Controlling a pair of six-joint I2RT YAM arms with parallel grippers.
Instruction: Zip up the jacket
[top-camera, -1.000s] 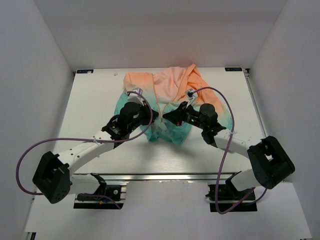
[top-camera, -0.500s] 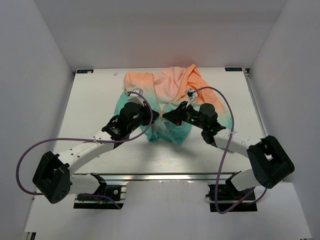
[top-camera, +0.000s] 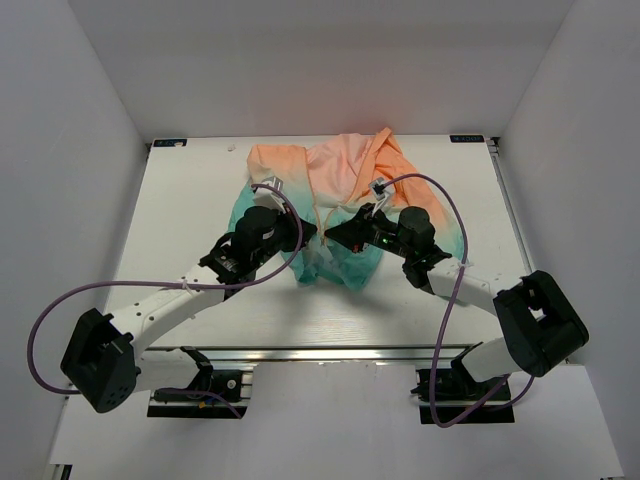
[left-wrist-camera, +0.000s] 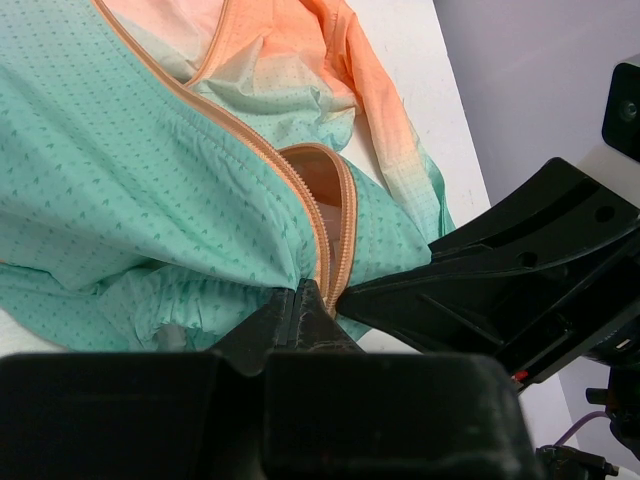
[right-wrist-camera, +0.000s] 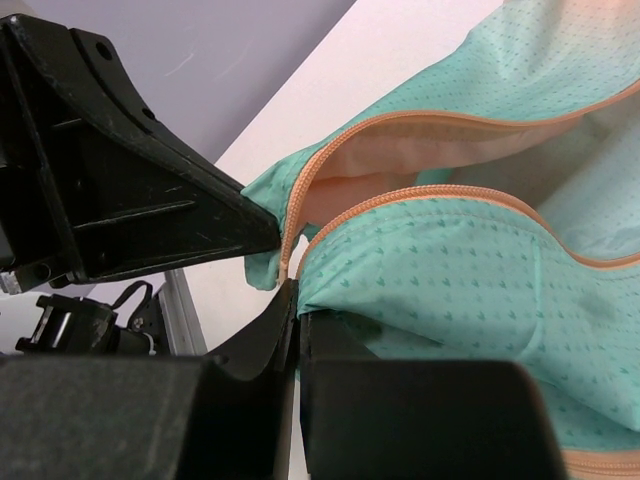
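Lying far-centre on white surface (top-camera: 180, 220): thin, soft hooded jacket (top-camera: 340, 172), peach-orange fading to teal. Long axis near-to-far, teal hem toward the arm bases. Top view shows the whole garment; it and the wrist views show the orange zipper (left-wrist-camera: 322, 215) parted at its lower end. Left end effector (left-wrist-camera: 304, 300) and right end effector (right-wrist-camera: 291, 300) are both closed, pinching hem fabric beside the zipper, tips close together.
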